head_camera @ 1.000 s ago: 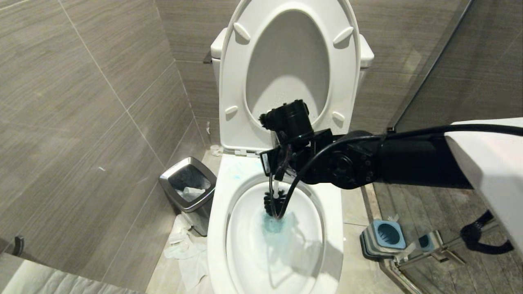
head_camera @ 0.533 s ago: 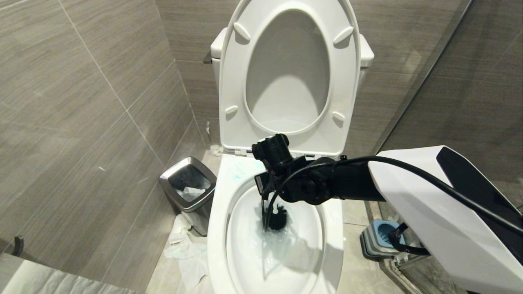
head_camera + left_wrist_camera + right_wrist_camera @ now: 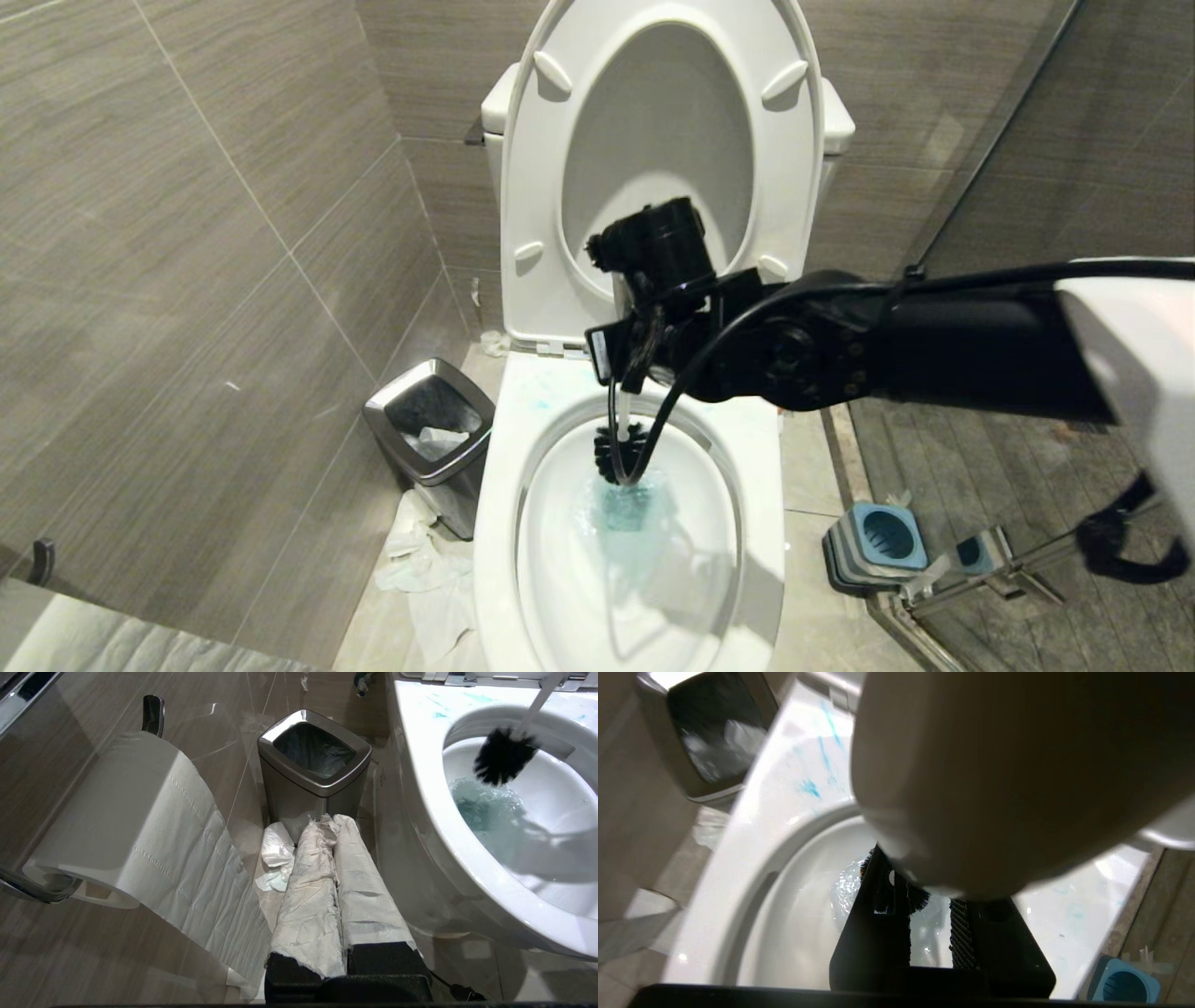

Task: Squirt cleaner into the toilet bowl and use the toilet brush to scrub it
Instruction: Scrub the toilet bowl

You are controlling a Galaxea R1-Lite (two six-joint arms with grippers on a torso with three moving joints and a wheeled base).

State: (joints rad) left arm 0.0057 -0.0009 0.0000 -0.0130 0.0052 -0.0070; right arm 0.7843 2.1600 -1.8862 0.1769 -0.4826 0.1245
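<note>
In the head view, the right gripper (image 3: 627,378) reaches in over the back rim of the toilet bowl (image 3: 499,523), clamped on the pale handle of the toilet brush (image 3: 621,450), whose dark bristles hang inside the basin just above water tinted by the blue cleaner (image 3: 627,511). A steel-rimmed bin (image 3: 431,439) stands left of the bowl; a blue brush holder (image 3: 878,546) sits on the floor to the right.

The left wrist view shows the left gripper (image 3: 337,868), paper-wrapped fingers pressed together and holding nothing, pointing at the bin beside a toilet paper roll (image 3: 117,826), well clear of the bowl.

The right wrist view looks down past the handle's rounded white end (image 3: 999,774) into the basin, blue smears on the rim.
</note>
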